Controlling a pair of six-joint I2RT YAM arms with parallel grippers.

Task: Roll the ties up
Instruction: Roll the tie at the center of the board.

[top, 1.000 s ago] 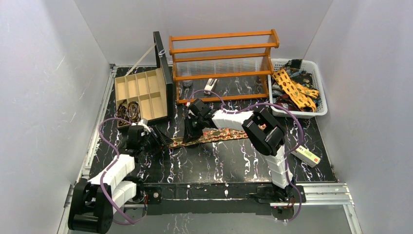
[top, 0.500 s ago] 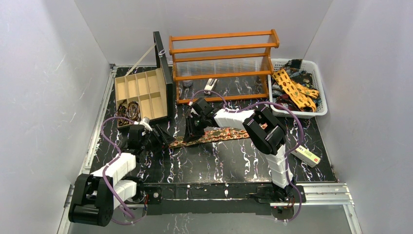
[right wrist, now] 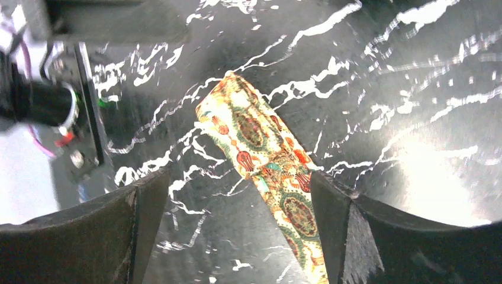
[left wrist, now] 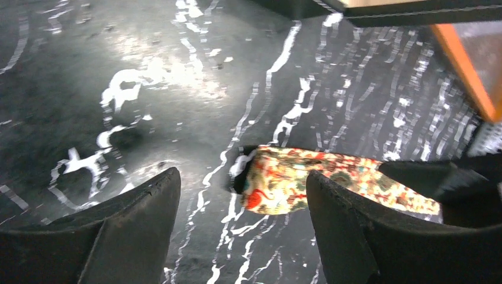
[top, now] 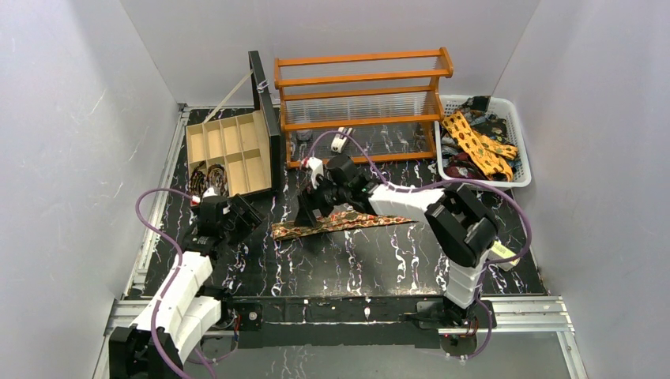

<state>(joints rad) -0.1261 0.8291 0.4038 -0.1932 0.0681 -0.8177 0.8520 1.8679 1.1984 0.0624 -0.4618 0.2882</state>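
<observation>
One tie [top: 344,221], brown-red with gold-green motifs, lies flat as a strip on the black marbled table [top: 355,264]. My right gripper [top: 310,212] stands open over its left part; in the right wrist view the tie [right wrist: 260,148] runs between the fingers close to the right one [right wrist: 331,207], and my right gripper [right wrist: 237,177] grips nothing. My left gripper [top: 243,215] is open just left of the strip's end; the left wrist view shows that tie end [left wrist: 278,184] a little beyond the open left gripper [left wrist: 243,177]. Two rolled ties [top: 208,178] sit in the wooden compartment box [top: 237,146].
An orange wooden rack [top: 359,99] stands at the back centre. A white basket [top: 517,138] at the back right holds several loose ties [top: 476,146]. A small white-and-red box [top: 503,253] lies at the right, partly behind my right arm. The compartment box's black lid [top: 265,118] stands upright.
My right gripper has opened and let go of the tie, its arm swinging to the right. My left gripper has opened wider and drawn back left from the tie's end.
</observation>
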